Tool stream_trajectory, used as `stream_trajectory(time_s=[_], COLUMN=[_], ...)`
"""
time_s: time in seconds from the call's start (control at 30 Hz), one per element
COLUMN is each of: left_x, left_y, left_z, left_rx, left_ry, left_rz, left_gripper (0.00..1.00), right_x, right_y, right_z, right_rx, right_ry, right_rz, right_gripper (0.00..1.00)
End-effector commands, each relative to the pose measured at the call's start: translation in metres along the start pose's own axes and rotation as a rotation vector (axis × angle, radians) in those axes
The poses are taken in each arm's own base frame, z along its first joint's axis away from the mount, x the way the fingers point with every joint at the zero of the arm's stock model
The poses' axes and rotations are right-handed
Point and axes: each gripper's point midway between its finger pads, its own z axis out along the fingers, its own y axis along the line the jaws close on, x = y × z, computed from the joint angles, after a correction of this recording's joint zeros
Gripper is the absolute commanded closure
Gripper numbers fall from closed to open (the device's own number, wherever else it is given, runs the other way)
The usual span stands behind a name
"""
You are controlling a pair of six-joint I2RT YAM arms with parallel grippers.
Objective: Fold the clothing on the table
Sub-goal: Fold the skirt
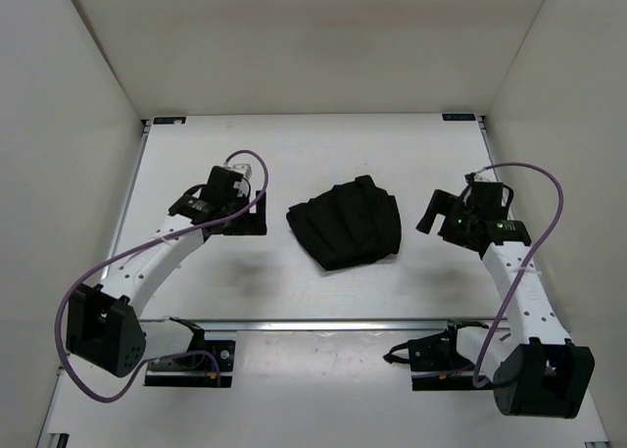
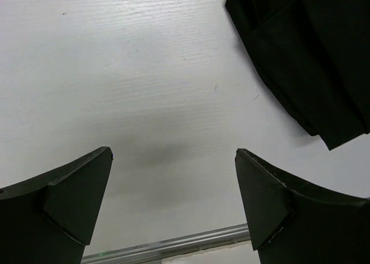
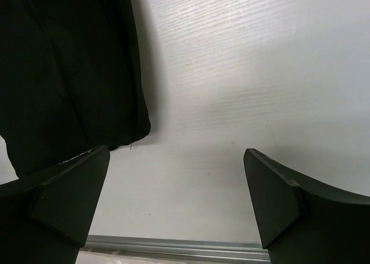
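Seen spread, empty: left gripper [image 2: 173, 154], right gripper [image 3: 176, 151]. Soft black pleated fabric garment [image 1: 345, 223] found bunched at middle of flat white tabletop [image 1: 294, 144], between them, touched by neither: to right of left gripper, to left of right gripper. Neither arm judged nearer.

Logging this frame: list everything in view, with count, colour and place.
clothing: one, black, bunched at mid-table between the two grippers, touching neither
table: one, white, fills the floor of the enclosure
corner marks: two, blue, at the far corners of the table
rail: one, silver metal, across the table just ahead of the arm bases
walls: three, plain white, around the table
left gripper: one, black, left of the clothing, open, empty
right gripper: one, black, right of the clothing, open, empty
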Motion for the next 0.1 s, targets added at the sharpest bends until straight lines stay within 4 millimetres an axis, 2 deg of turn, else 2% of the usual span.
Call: stream_trajectory(time_s=[0.0, 0.07], left_x=[-0.0112, -0.0126], left_y=[-0.003, -0.0041], left_z=[-0.0086, -0.0107], left_rx=[0.031, 0.038], left_ry=[-0.067, -0.068], left_rz=[-0.008, -0.006], left_gripper=[0.01, 0.02], right_x=[-0.0079, -0.0068], right_y=[0.0032, 0.0041], right_z=[-0.0006, -0.0006], right_rx=[-0.031, -0.018], right_ry=[-0.042, -0.028], right_rz=[-0.004, -0.022], right_gripper=[0.01, 0.01])
